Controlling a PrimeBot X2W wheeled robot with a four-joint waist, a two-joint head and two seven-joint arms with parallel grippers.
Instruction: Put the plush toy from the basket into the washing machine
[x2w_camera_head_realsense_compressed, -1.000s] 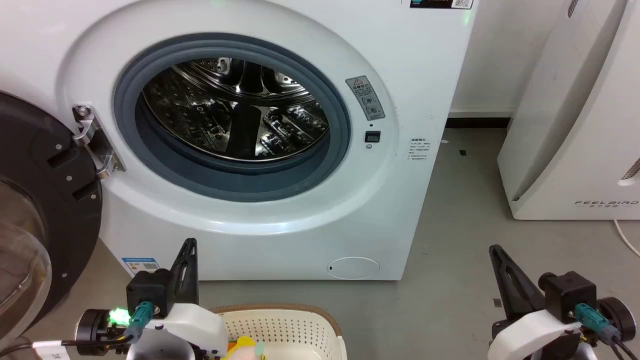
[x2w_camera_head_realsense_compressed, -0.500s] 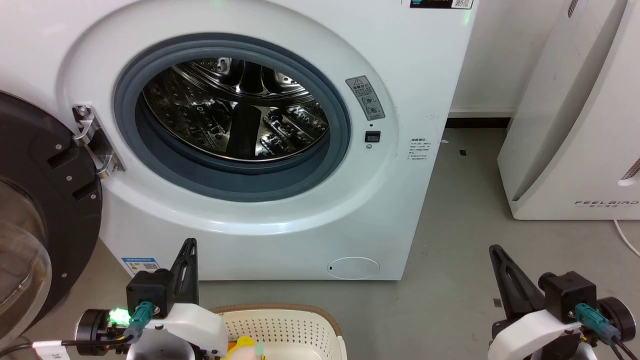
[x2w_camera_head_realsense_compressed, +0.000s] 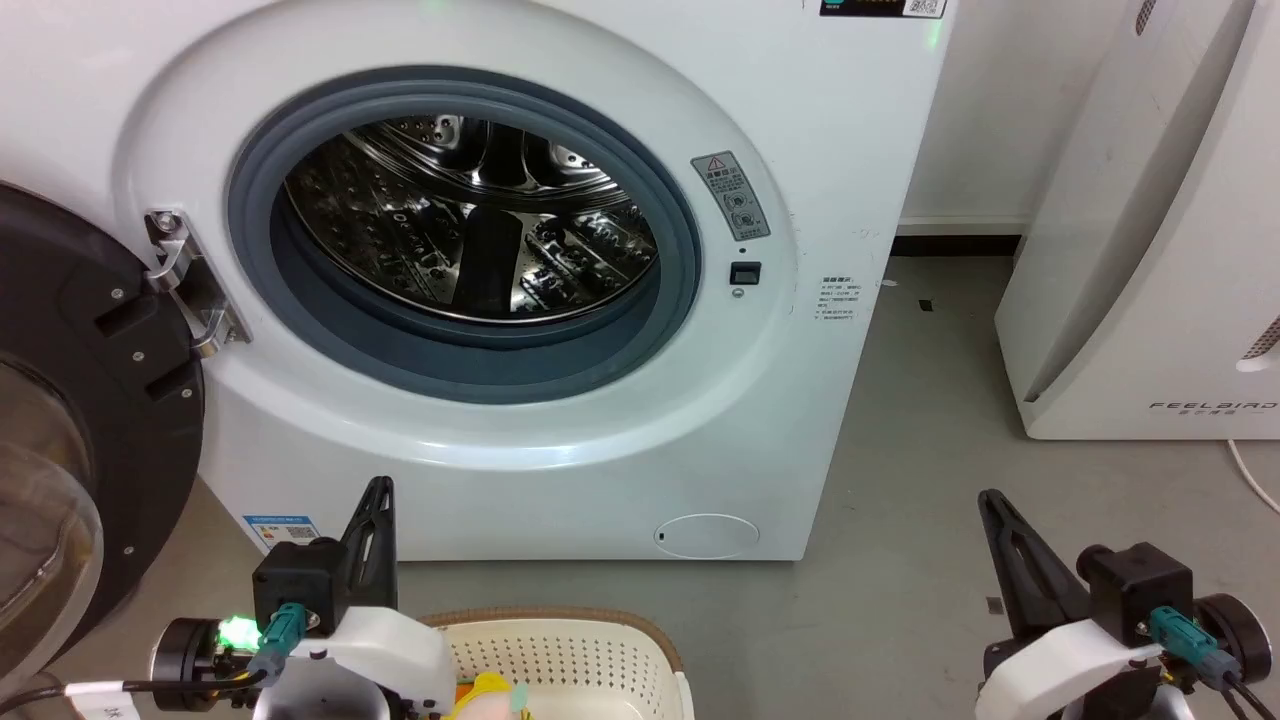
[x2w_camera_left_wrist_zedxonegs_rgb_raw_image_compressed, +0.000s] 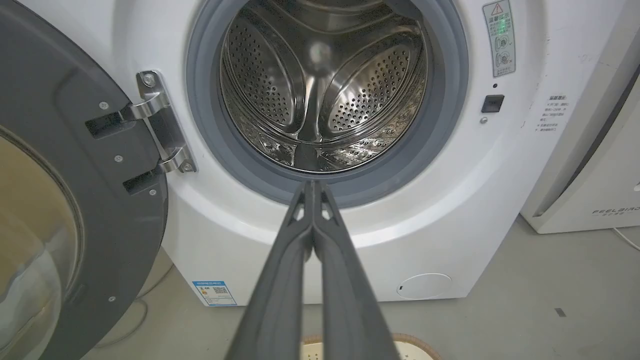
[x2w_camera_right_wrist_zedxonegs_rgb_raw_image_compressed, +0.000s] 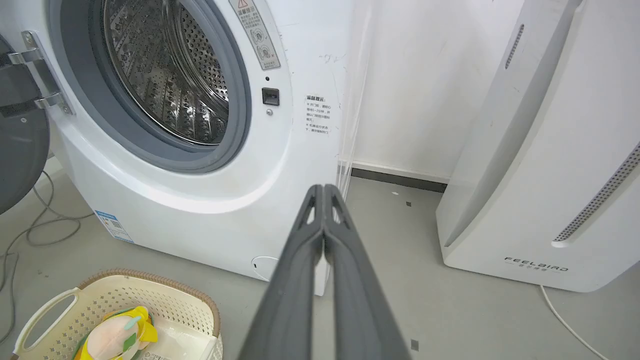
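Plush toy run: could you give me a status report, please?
Left gripper, right gripper shut, empty. Plush toy in basket. Washing machine door open, nothing blocking.

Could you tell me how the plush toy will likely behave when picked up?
The toy looks soft and stuffed, so it will probably squash when gripped rather than slip. It is small beside the basket, so likely light. No hard parts show, so probably not fragile.
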